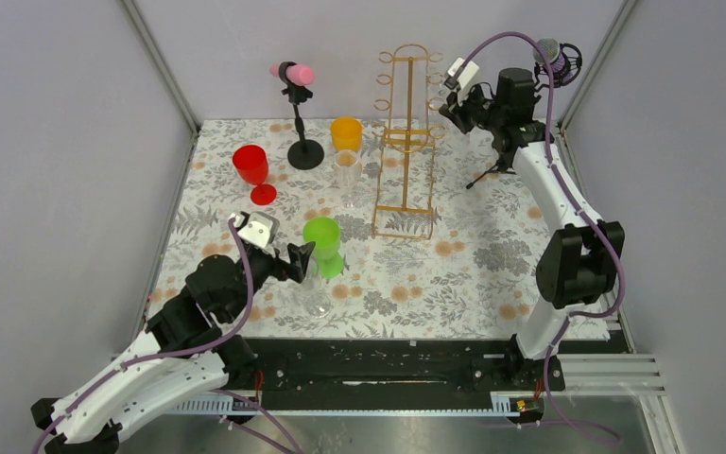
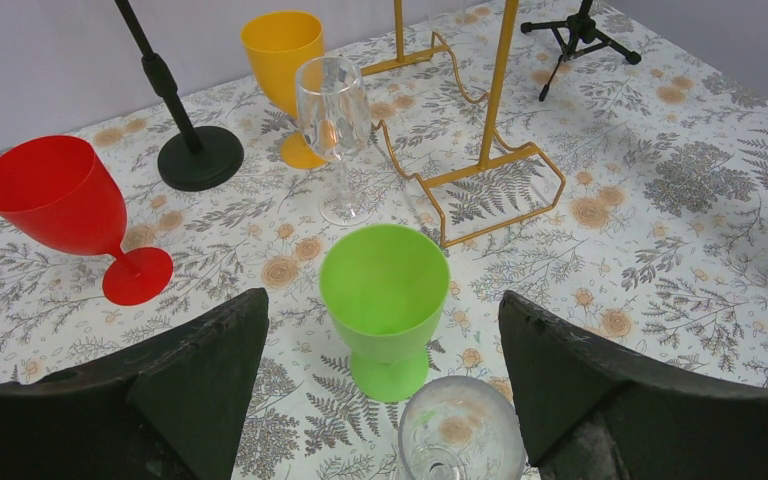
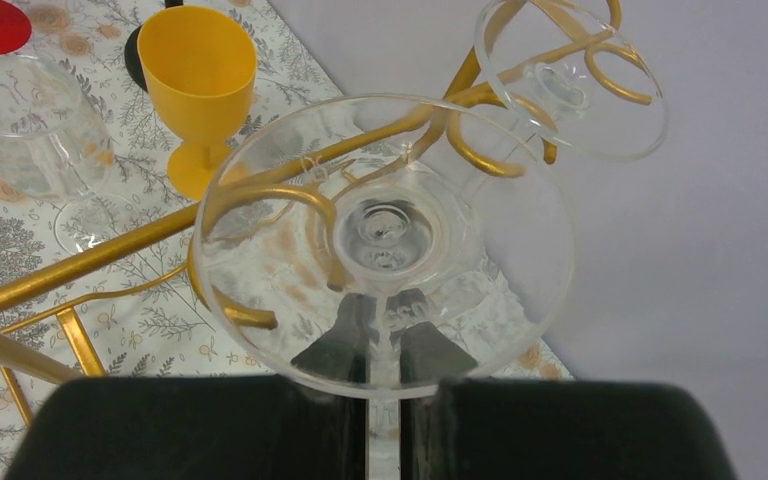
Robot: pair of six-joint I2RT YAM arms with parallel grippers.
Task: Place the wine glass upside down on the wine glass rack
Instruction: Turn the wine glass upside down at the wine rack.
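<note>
A clear wine glass (image 3: 385,240) hangs upside down, its round foot facing the right wrist camera. My right gripper (image 3: 387,330) is shut on its stem just below the foot, high at the back right (image 1: 446,106). The gold wire wine glass rack (image 1: 405,142) stands beside it, and one ring hook (image 3: 260,200) shows through the foot, left of the stem. Whether the stem sits in that hook I cannot tell. A second clear glass (image 3: 570,85) hangs on a farther hook. My left gripper (image 2: 384,300) is open and holds nothing, low at the front left (image 1: 304,255).
A green goblet (image 2: 385,290) and a clear glass (image 2: 460,435) stand between the left fingers' line. Farther back are a red goblet (image 1: 252,168), a yellow goblet (image 1: 346,134), an upright clear glass (image 1: 347,175), a black stand (image 1: 304,151) and a small tripod (image 1: 492,170).
</note>
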